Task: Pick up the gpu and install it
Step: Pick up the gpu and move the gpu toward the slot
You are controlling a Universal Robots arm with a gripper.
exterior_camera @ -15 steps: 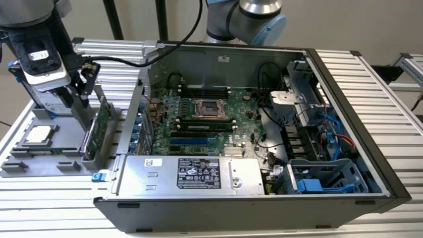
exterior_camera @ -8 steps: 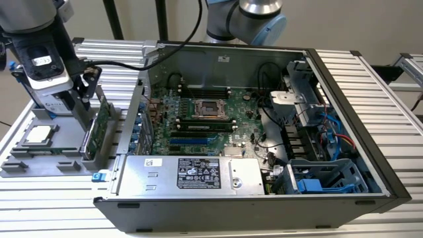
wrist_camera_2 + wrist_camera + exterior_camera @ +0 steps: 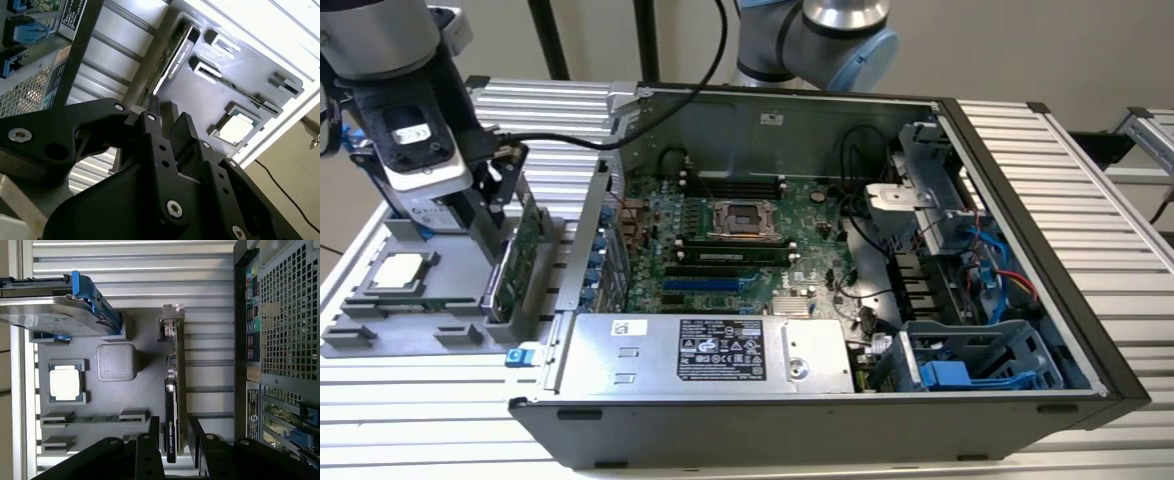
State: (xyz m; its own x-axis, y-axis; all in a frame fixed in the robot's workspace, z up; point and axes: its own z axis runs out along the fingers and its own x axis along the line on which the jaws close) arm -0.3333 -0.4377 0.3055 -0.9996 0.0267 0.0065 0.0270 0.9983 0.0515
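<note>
The gpu (image 3: pixel 523 255) stands on edge in a grey holder tray (image 3: pixel 400 340) on the exterior view's left, just outside the open computer case (image 3: pixel 1014 200). It is a thin green board with a black cooler, and its silver bracket (image 3: pixel 172 315) is at the far end. My gripper (image 3: pixel 500 225) is down over the middle of the card. In both wrist views the black fingers (image 3: pixel 154 432) straddle the gpu (image 3: pixel 175 390), one on each face, with thin gaps showing. The gripper (image 3: pixel 174 432) is open around the gpu (image 3: pixel 172 55), which still sits in its slot.
The tray (image 3: pixel 140 405) also holds a processor chip (image 3: pixel 65 381), a silver hard drive with blue frame (image 3: pixel 55 315) and a narrow memory stick (image 3: pixel 95 417). Inside the case lie the motherboard (image 3: pixel 720 240), blue expansion slots (image 3: pixel 707 285) and the power supply (image 3: pixel 707 350). The case wall (image 3: pixel 280 340) stands close beside the card.
</note>
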